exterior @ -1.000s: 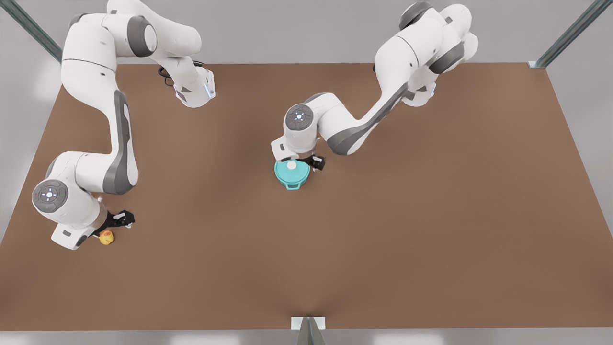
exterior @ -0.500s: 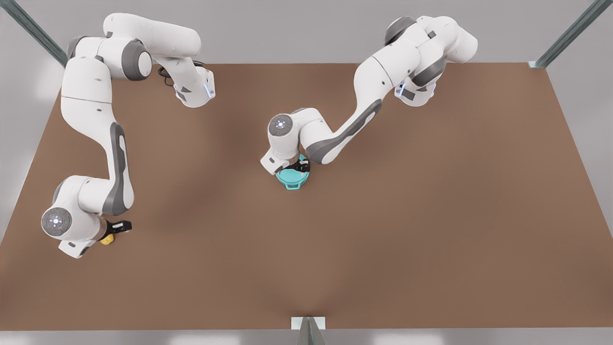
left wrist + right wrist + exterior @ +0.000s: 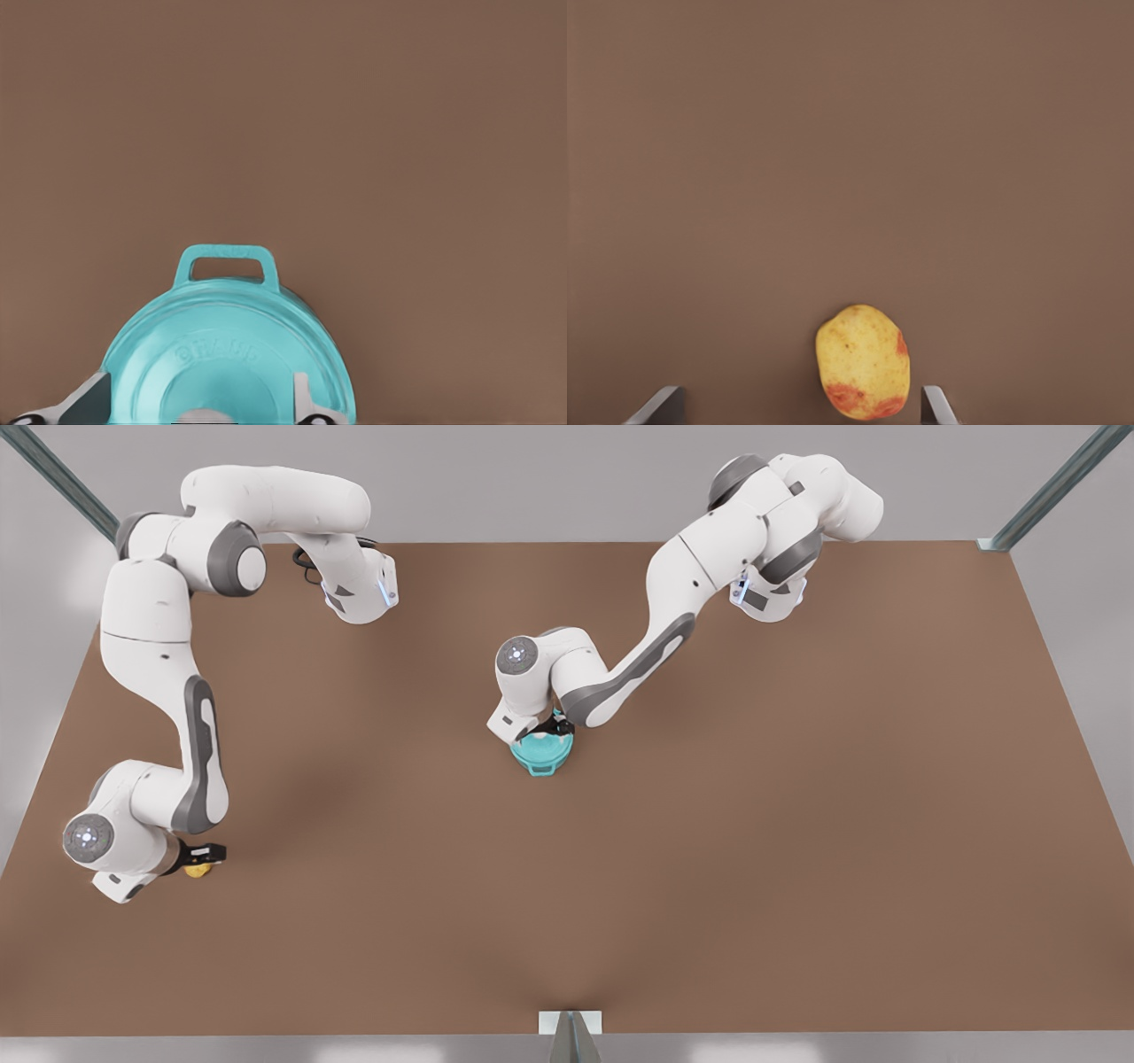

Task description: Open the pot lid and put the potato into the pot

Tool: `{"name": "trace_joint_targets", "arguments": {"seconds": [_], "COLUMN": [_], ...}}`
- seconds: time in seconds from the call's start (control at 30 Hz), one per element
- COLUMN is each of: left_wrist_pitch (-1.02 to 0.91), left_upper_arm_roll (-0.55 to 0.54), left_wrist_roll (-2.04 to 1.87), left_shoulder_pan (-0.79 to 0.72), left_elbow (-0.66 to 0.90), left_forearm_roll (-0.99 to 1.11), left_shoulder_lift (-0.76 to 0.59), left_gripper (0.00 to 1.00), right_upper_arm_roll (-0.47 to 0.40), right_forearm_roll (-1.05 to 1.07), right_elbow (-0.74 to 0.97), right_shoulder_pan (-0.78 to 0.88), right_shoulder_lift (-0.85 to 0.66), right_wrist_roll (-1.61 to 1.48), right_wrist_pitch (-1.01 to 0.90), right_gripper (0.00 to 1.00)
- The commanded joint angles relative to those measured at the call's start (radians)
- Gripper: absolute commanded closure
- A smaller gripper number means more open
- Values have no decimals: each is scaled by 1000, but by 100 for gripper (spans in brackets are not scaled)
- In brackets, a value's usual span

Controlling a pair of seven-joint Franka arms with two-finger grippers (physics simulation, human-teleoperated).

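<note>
Potato (image 3: 863,362) yellow (orange-red blotches)

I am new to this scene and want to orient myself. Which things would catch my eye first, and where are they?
The teal pot near the middle of the brown table stands out, its pot lid on, with the left gripper open above the lid. Near the front view's left edge lies the yellow potato, between the open fingers of the right gripper.

Brown tabletop (image 3: 753,850) fills frame; pale grey wall behind; metal struts at 11 o'clock (image 3: 62,483) and 1 o'clock (image 3: 1054,487).
</note>
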Motion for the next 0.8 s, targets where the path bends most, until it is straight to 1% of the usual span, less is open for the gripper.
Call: {"name": "trace_joint_targets", "arguments": {"seconds": [0.0,0.13,0.2,0.27,0.3,0.33,0.37,0.4,0.47,0.53,0.6,0.63,0.7,0.73,0.77], "left_wrist_pitch": [35,35,35,35,35,28,22,16,-44,-126,-221,-254,-285,-287,-336], "left_upper_arm_roll": [-1,-1,-1,-1,-1,-1,-1,-1,-7,-30,-113,-134,-149,-155,-159], "left_wrist_roll": [-166,-168,-176,-177,-177,-177,-177,-179,-172,-136,-102,-68,25,97,231], "left_shoulder_pan": [-2,-4,-4,-8,-10,-10,-8,-8,-7,19,101,127,216,277,357], "left_elbow": [-12,-18,-18,-40,-47,-47,-46,-46,-38,-18,28,52,68,69,74], "left_forearm_roll": [17,25,25,25,25,25,22,19,13,-29,-33,-36,-50,-53,-50], "left_shoulder_lift": [-1,-1,-1,-3,-3,-6,-7,-11,-20,-40,-40,-38,-40,-40,-40], "left_gripper": [0,0,7,7,11,19,32,42,56,59,59,59,59,59,59], "right_upper_arm_roll": [2,2,2,2,2,2,2,2,2,2,2,2,2,2,2], "right_forearm_roll": [2,-6,-7,-9,-9,-9,-9,-9,-7,-7,-7,-7,-1,-1,0], "right_elbow": [-11,-23,-22,-20,-20,-20,-19,-17,-17,-14,-13,-13,-13,-11,-11], "right_shoulder_pan": [-1,-27,-32,-38,-39,-39,-39,-39,-39,-45,-45,-47,-47,-47,-47], "right_shoulder_lift": [9,20,29,37,40,43,52,58,69,75,77,77,77,77,77], "right_wrist_roll": [9,-1,-1,-1,-2,-1,-1,-1,-1,-1,-1,-1,-1,1,1], "right_wrist_pitch": [56,90,94,108,109,113,123,123,136,137,139,139,137,137,137], "right_gripper": [0,0,0,0,0,0,0,0,0,0,0,0,11,16,24]}}
